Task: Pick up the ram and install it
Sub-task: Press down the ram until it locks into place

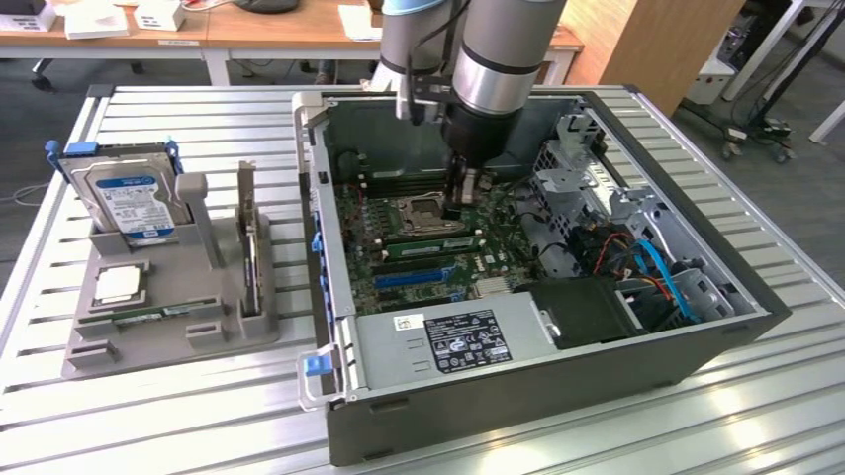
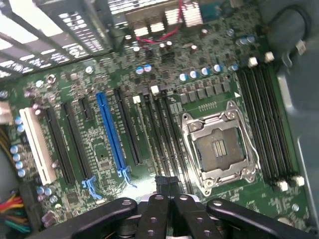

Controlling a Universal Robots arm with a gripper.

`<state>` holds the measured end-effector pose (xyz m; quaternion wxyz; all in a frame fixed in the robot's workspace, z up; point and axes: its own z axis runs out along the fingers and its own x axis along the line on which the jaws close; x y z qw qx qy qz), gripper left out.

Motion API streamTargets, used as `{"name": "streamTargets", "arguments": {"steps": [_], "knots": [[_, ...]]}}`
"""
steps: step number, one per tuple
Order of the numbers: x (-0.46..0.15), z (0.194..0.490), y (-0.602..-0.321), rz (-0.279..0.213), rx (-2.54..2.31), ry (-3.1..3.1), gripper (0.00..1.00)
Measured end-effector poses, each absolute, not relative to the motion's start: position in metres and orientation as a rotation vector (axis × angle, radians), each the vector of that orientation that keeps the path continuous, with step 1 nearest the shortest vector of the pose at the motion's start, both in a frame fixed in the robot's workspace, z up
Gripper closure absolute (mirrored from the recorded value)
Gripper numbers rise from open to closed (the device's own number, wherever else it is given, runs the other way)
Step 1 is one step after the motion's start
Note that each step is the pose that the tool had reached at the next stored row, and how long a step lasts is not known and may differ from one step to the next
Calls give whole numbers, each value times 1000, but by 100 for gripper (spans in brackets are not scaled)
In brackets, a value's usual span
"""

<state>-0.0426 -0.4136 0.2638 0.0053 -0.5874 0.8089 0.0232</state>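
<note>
A green ram stick [image 1: 425,242] stands in a slot on the motherboard, just beside the CPU socket [image 1: 412,210]. My gripper [image 1: 460,210] reaches down inside the open computer case [image 1: 528,416], its tips over that stick's end toward the exterior view's right. In the wrist view the black fingers [image 2: 155,214] are shut together above the dark memory slots [image 2: 167,129] next to the socket [image 2: 219,149]. A dark narrow edge sits right at their tips; whether they touch it I cannot tell. A second ram stick [image 1: 158,315] lies in the grey holder [image 1: 119,346].
The holder on the exterior view's left also carries a hard drive [image 1: 133,203] with a blue-white label and a dark expansion card [image 1: 247,237] on edge. Inside the case are the power supply [image 1: 456,341], drive cages [image 1: 581,178] and blue cables [image 1: 660,272]. Case walls surround the arm.
</note>
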Motion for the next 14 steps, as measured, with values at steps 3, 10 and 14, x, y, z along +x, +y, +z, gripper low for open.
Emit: {"name": "streamTargets", "arguments": {"steps": [3, 10, 14], "knots": [[-43, 264, -414, 72, -1772, 2579, 90], [-43, 263, -414, 71, -1605, 2683, 90], [-43, 263, -414, 70, -1505, 2738, 90]]}}
